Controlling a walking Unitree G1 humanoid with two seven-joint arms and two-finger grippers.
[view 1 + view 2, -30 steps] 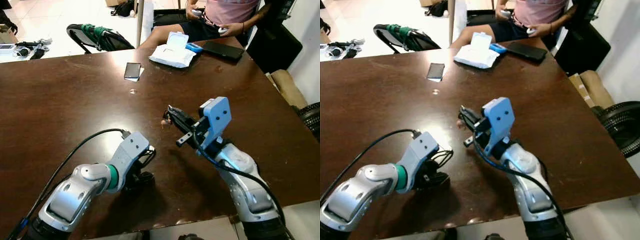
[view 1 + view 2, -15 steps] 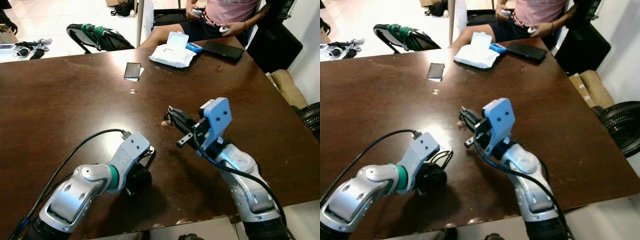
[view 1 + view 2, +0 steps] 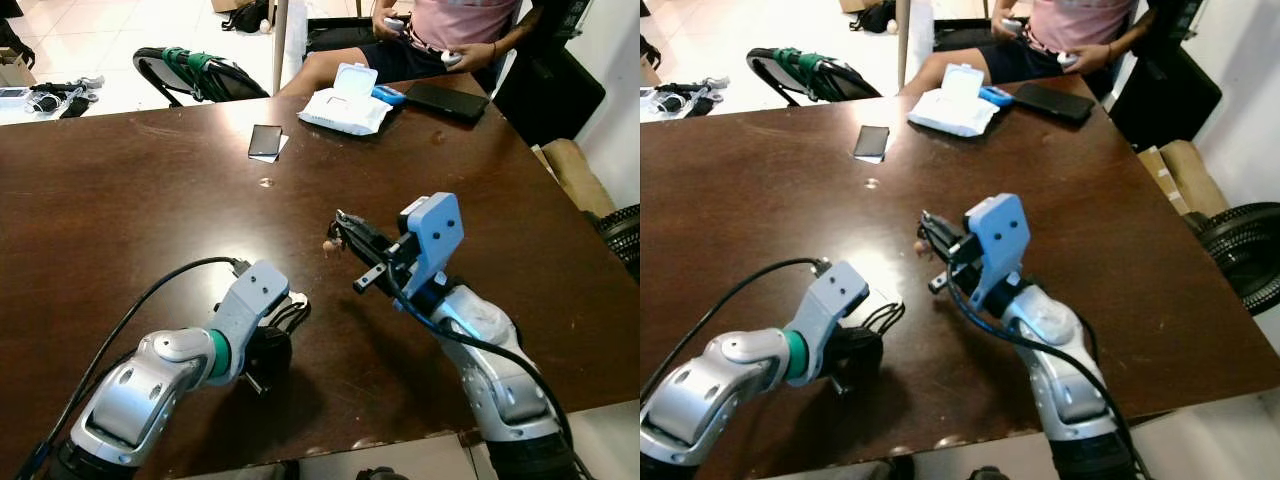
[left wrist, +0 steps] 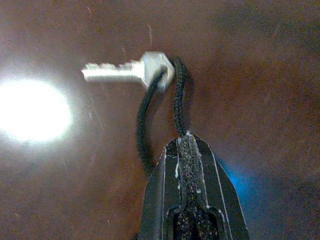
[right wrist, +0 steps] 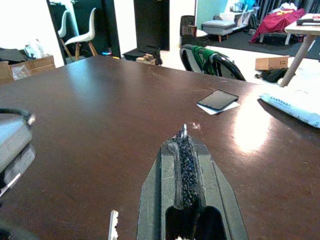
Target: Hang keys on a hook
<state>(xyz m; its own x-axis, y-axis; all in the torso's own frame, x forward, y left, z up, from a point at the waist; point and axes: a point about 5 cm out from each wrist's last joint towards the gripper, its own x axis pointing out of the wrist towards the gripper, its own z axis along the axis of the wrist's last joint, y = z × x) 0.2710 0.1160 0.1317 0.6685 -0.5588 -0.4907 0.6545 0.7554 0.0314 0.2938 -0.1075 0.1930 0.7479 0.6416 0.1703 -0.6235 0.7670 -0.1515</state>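
Your key (image 4: 131, 71) lay flat on the brown table (image 3: 130, 200), a small silver blade threaded on a loop of black cord (image 4: 142, 127). I'd judge it light, the metal stiff and slick on the polished wood, the cord limp and the far easier thing to take. Your left gripper (image 4: 186, 150) had its fingers pressed together on that cord, with the loop running out from the tips toward 12 o'clock and the key lying crosswise at 11 o'clock, apart from the pads. In the head views this sat near the table's front edge. Your right gripper (image 3: 341, 226) hovered at 2 o'clock of the left, fingers together and holding something small.
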